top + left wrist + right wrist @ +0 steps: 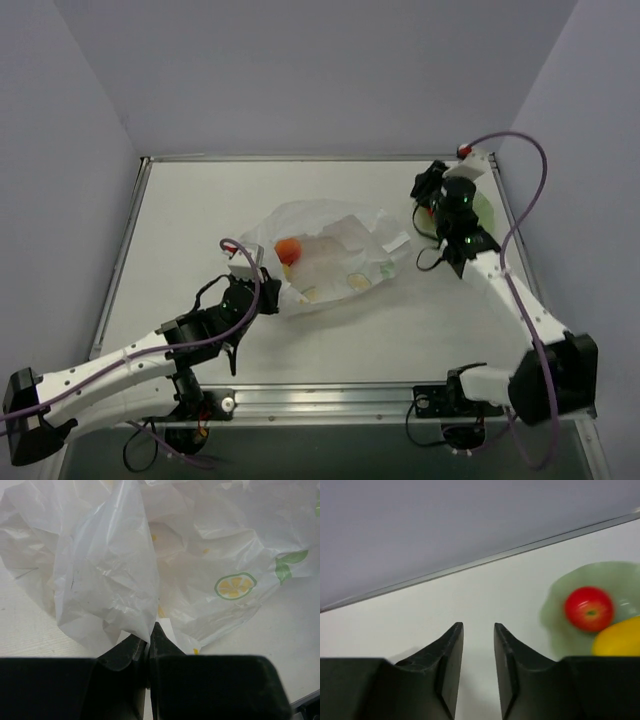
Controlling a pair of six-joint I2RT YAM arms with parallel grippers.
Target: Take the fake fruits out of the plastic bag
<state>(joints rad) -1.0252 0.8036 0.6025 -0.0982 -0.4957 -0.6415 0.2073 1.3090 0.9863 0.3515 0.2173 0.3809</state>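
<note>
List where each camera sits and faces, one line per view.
Top external: above and behind, looking down; left arm, right arm, plastic bag.
Left wrist: low, facing the bag; left gripper shut on it.
Right wrist: facing table edge; right gripper open, green dish rightward.
Shared with top: bag (left wrist), dish (right wrist).

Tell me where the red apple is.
Right wrist view: the red apple sits in the pale green dish, beside a yellow fruit, right of the right claw.
</note>
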